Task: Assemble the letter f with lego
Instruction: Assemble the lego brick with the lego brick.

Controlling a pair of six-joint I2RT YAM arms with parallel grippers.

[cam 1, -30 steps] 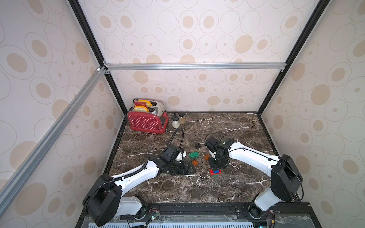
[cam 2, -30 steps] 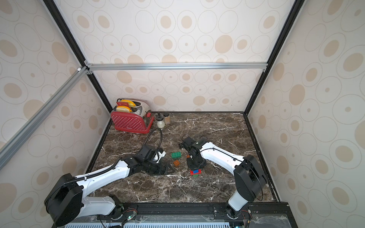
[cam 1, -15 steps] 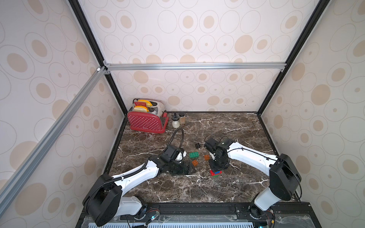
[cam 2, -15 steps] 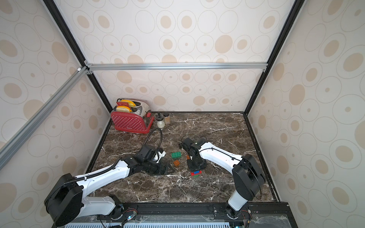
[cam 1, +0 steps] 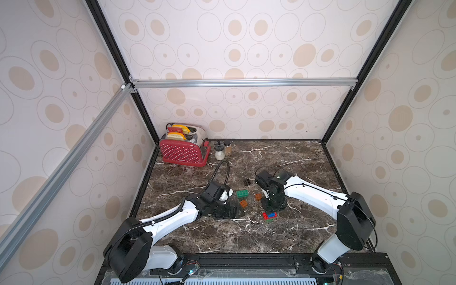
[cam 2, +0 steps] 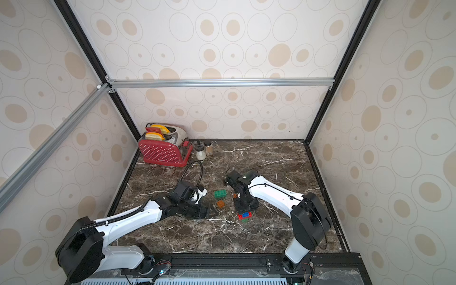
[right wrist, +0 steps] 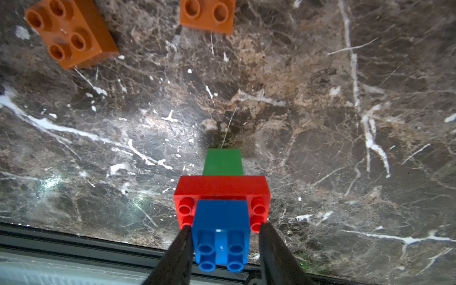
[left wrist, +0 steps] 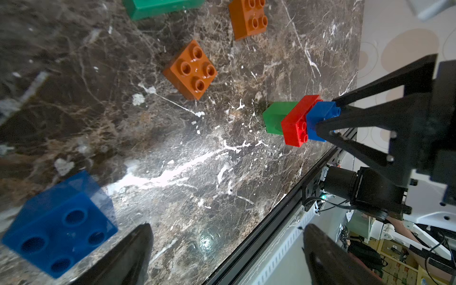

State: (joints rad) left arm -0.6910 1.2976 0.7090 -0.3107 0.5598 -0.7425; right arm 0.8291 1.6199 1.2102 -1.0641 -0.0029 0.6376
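A small stack of lego stands near the table's front: a green brick (right wrist: 223, 161) at the bottom, a red oblong (right wrist: 222, 187) on it and a blue square (right wrist: 220, 222) on top, seen in both top views (cam 1: 269, 216) (cam 2: 245, 215). My right gripper (right wrist: 225, 225) straddles the blue brick with its jaws slightly apart, a gap showing on one side. My left gripper (left wrist: 228, 226) hovers above the table, wide open and empty, with a loose blue brick (left wrist: 59, 227) beside one finger. Two orange bricks (cam 1: 243, 203) (cam 1: 258, 196), a green oblong (cam 1: 242, 193) and a black brick (cam 1: 246, 182) lie between the arms.
A red dotted toaster (cam 1: 182, 153) and two small jars (cam 1: 219, 151) stand at the back left corner. The table's black front rail (left wrist: 271, 222) runs close to the stack. Patterned walls enclose the marble table on three sides.
The right jaws have parted from the blue brick on top of the stack, and that arm has shifted slightly. The left arm has not moved.
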